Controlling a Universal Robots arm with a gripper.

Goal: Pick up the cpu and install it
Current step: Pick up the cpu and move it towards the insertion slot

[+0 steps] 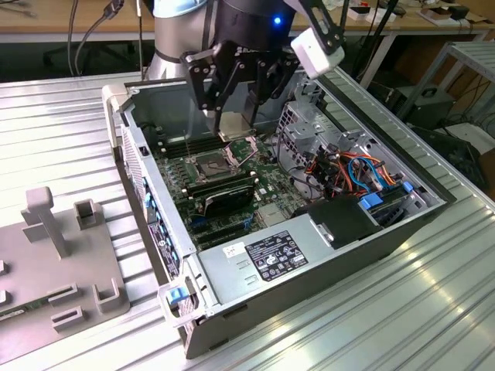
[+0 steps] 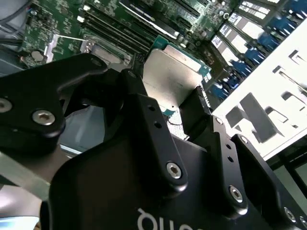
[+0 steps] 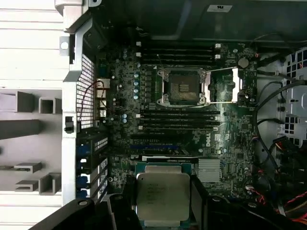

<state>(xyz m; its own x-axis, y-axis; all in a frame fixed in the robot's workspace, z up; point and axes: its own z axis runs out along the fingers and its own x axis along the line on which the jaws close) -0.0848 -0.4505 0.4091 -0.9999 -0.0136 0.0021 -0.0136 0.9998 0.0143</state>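
The tool (image 3: 163,189) grips the cpu (image 3: 162,203) by its edges, above the motherboard (image 3: 230,143) and well apart from the open socket (image 3: 183,86).

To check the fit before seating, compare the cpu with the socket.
The cpu has a dull silver top; the socket is dark. The cpu is held in the gripper above the motherboard; the socket sits on it, empty, frame swung open. Both are square.

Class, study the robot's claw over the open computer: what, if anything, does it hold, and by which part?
The claw holds the cpu, pinched by two opposite side edges, metal top showing, above the motherboard.
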